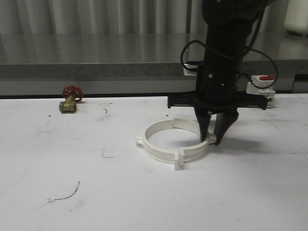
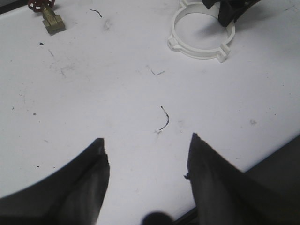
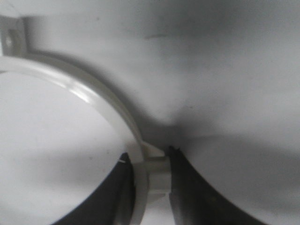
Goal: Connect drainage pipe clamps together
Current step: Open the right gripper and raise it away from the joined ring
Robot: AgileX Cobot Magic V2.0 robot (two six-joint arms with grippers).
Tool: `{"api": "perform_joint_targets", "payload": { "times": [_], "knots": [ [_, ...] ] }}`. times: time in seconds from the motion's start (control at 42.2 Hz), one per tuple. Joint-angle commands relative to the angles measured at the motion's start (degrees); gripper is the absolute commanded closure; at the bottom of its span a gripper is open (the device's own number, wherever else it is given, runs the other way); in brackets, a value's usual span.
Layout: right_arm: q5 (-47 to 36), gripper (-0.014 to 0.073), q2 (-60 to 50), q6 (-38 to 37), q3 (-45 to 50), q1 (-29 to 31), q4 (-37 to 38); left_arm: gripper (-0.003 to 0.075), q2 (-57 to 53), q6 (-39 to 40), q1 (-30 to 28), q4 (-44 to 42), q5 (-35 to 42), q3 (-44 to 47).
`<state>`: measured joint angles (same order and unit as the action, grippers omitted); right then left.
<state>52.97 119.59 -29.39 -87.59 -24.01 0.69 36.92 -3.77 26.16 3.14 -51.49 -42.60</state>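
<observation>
Right gripper (image 1: 215, 136) points straight down from a black arm, its two dark fingers set narrowly on either side of the wall of the drainage pipe clamps (image 1: 174, 143). One finger sits inside the ring and the other just outside it. In the right wrist view the fingers (image 3: 187, 187) bracket the white band at a small raised tab, and they look to be touching it, though the blur there makes firm contact hard to confirm.

The clamps lie flat on the white table (image 1: 144, 197) as a ring of two white half-rings not yet fully joined, their ends slightly offset. Flat tabs stick out where the halves meet: one pair on the near side of the ring, toward the viewer from the gripper, another on the far side behind it. A small tab also juts from the ring's edge opposite the gripper, to its left.

Left gripper (image 2: 147, 154), seen in the left wrist view, hangs well apart from the ring with its two dark fingers spread wide and nothing between them. Below it is bare table marked with thin dark scratches.

Farther back and well off to the left of the right gripper, a small brass valve (image 1: 68, 105) with a red handwheel lies on the table. Just behind and to the right of the right gripper sits a white-and-red breaker block (image 1: 260, 86), near the table's back edge by a grey ledge.
</observation>
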Motion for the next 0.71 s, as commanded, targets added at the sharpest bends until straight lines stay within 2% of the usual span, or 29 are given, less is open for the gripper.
{"api": "perform_joint_targets", "payload": {
  "times": [0.0,0.213,0.427,0.687],
  "knots": [
    [-1.6,0.041,-1.7,0.2,-1.0,-0.4,-1.6,0.0358,-0.1,0.7,0.4,0.5,3.6,-1.5],
    [-2.0,0.0383,-1.8,0.2,-1.0,-0.5,-2.2,0.0358,-0.1,0.7,0.4,0.5,3.6,-1.5],
    [-2.2,0.0227,-2.1,0.2,-1.0,-0.5,-2.1,0.0358,-0.1,0.7,0.4,0.5,3.6,-1.5],
    [-2.1,0.023,-4.1,0.2,-1.3,-0.5,-0.7,0.0358,-0.1,0.7,0.4,0.5,3.6,-1.5]
  ]
}}
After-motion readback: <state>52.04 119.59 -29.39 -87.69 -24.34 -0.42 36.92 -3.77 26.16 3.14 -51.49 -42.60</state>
